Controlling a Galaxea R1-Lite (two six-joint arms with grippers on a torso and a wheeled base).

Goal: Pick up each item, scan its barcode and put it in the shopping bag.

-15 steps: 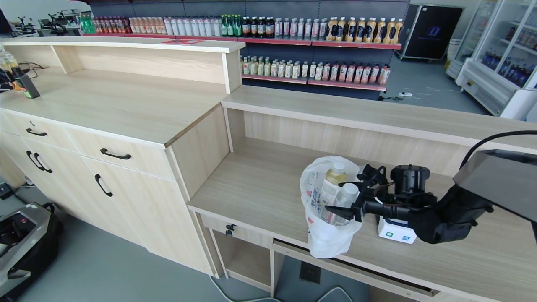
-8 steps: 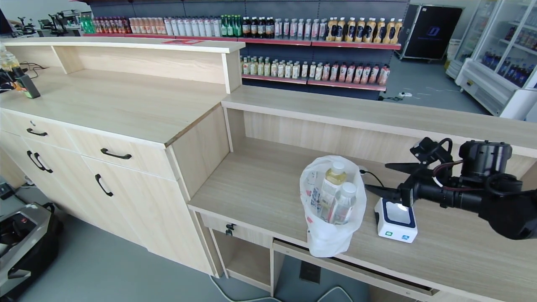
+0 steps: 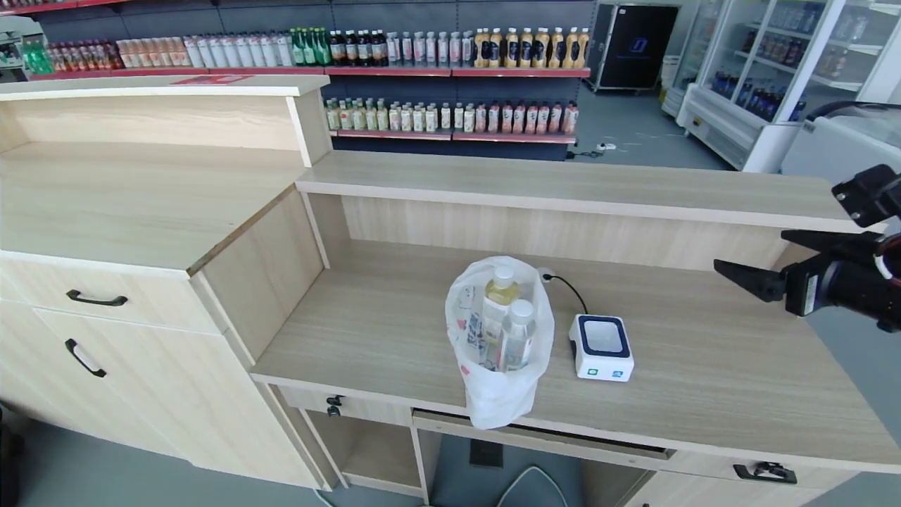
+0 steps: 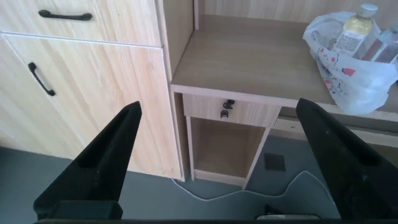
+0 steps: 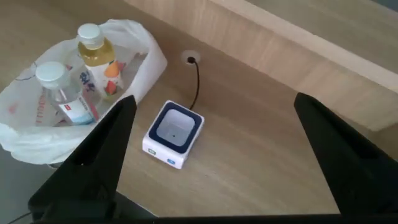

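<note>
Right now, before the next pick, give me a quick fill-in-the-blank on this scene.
1. The shopping bag holds ___ bottles.
2. The scanner sits on the counter, on the robot's ___ of the bag.
3. The right hand is ___ and holds nothing.

Missing words: two; right; open.
</note>
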